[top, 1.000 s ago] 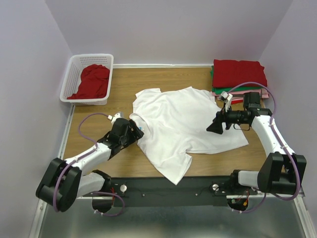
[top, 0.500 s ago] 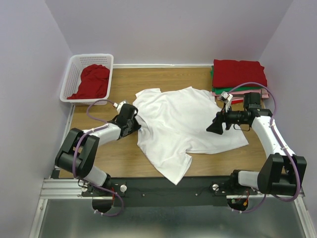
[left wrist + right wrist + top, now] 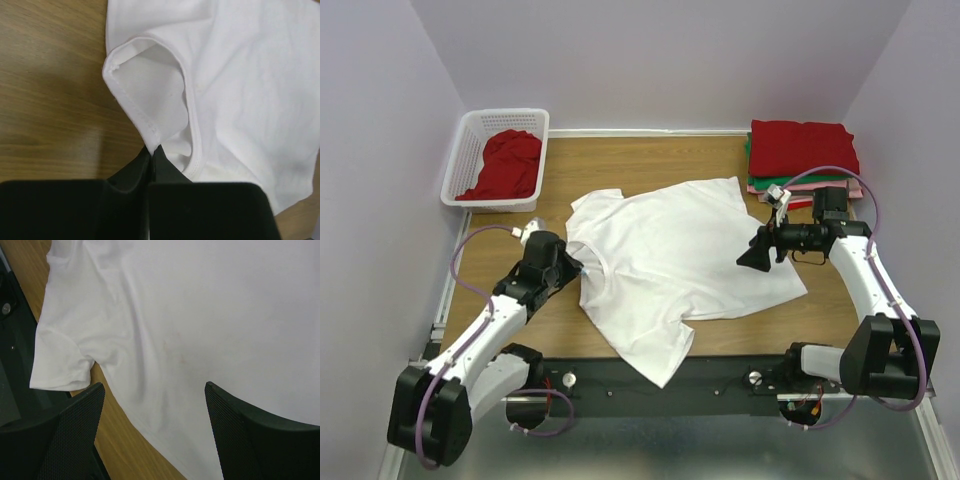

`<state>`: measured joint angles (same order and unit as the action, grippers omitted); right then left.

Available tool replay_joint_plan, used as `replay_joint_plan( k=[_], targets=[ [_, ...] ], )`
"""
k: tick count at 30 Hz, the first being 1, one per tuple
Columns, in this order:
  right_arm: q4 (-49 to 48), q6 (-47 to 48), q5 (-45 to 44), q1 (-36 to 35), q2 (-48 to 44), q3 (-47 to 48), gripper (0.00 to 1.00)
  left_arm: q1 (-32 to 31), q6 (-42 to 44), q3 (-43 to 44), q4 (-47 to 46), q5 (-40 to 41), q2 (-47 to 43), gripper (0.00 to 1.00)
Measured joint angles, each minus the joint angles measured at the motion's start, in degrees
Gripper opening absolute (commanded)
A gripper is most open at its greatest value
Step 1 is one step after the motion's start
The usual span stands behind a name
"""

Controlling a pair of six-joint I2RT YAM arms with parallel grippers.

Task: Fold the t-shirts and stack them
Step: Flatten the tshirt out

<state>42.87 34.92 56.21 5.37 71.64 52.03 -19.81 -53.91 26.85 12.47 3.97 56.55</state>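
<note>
**Left gripper clamped on the collar, right gripper spread wide**

Your left gripper (image 3: 151, 150) is clenched on the neck hem of the white shirt (image 3: 685, 245). In the wrist view both fingertips press together with the hem between them, and the collar opening gapes just beyond. The shirt lies spread across the middle of the table (image 3: 650, 160), with its collar toward the left edge and one sleeve trailing over the near edge.

Your right gripper (image 3: 752, 258) sits over the shirt's right side, toward the right edge. Its jaws are wide apart with nothing between them. Its fingers hover clear of the cloth.

In the far right corner rests a stack (image 3: 803, 150) of folded shirts, red on top with green and pink edges below. In the far left corner the basket (image 3: 468, 150) holds a crumpled red shirt (image 3: 510, 165).
</note>
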Motion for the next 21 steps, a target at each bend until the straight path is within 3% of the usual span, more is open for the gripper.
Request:
replay_joint_plan(
  k=[1, 7, 10, 14, 18, 21],
  targets=[
    [0.0, 0.0, 0.0, 0.0, -0.1, 0.0, 0.88, 0.5, -0.2, -0.1, 0.7, -0.2, -2.1, 0.11],
    [0.0, 0.0, 0.0, 0.0, -0.1, 0.0, 0.88, 1.7, -0.2, -0.1, 5.7, -3.9, -7.1, 0.61],
    [0.0, 0.0, 0.0, 0.0, -0.1, 0.0, 0.88, 1.7, 0.9, 0.1, 9.0, -6.8, -9.7, 0.79],
    [0.0, 0.0, 0.0, 0.0, -0.1, 0.0, 0.88, 1.7, 4.2, 2.8, 13.0, -9.0, -15.5, 0.89],
    [0.0, 0.0, 0.0, 0.0, 0.2, 0.0, 0.88, 1.7, 10.1, 7.8, 12.6, -9.4, -19.5, 0.88],
    [0.0, 0.0, 0.0, 0.0, 0.8, 0.0, 0.88, 2.0, 16.9, 14.3, 8.7, -9.1, -15.3, 0.86]
  ],
)
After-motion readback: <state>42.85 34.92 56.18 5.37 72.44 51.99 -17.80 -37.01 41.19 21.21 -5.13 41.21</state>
